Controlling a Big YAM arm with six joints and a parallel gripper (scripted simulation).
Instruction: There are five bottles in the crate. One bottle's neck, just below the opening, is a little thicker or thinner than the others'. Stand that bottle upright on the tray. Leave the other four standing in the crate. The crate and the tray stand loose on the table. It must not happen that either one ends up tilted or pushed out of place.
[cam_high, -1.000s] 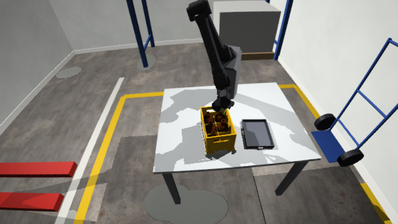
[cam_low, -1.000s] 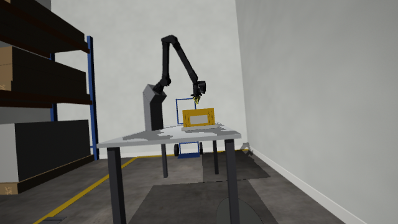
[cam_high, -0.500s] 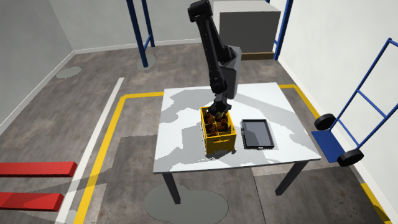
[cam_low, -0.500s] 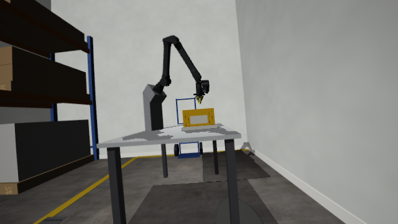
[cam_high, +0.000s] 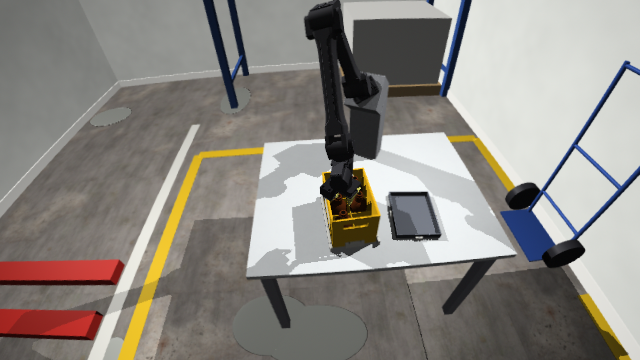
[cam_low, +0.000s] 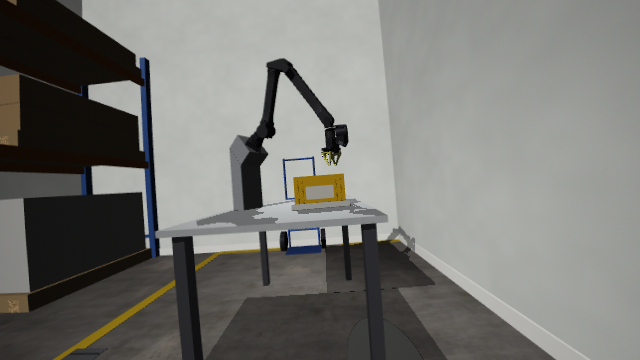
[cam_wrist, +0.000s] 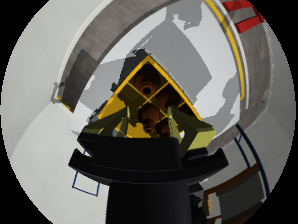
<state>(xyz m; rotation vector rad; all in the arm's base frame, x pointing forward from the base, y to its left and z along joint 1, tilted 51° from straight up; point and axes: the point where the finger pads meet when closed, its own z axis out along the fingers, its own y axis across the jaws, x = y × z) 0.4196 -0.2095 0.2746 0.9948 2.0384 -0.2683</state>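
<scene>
The yellow crate (cam_high: 354, 237) (cam_low: 320, 179) (cam_wrist: 109, 110) stands on the table. Brown bottles stand in its compartments; one bottle (cam_high: 343, 214) (cam_wrist: 146, 90) is near the crate's front corner, and another bottle (cam_wrist: 149, 126) shows between the fingers in the wrist view. Other bottles are partly hidden by the gripper, and neck widths are too small to compare. My gripper (cam_high: 348, 194) (cam_low: 332, 161) (cam_wrist: 148, 109) is open and empty. It points down over the crate, with the fingertips above the crate's rim in the exterior view. The dark tray (cam_high: 413, 212) lies right of the crate in the top view and holds nothing.
The table (cam_high: 277, 225) (cam_low: 280, 216) bears the crate and the tray. The arm's grey pedestal (cam_high: 365, 132) (cam_low: 251, 185) stands at the far side in the top view. A blue hand truck (cam_high: 530, 235) stands on the floor beyond the table's right edge.
</scene>
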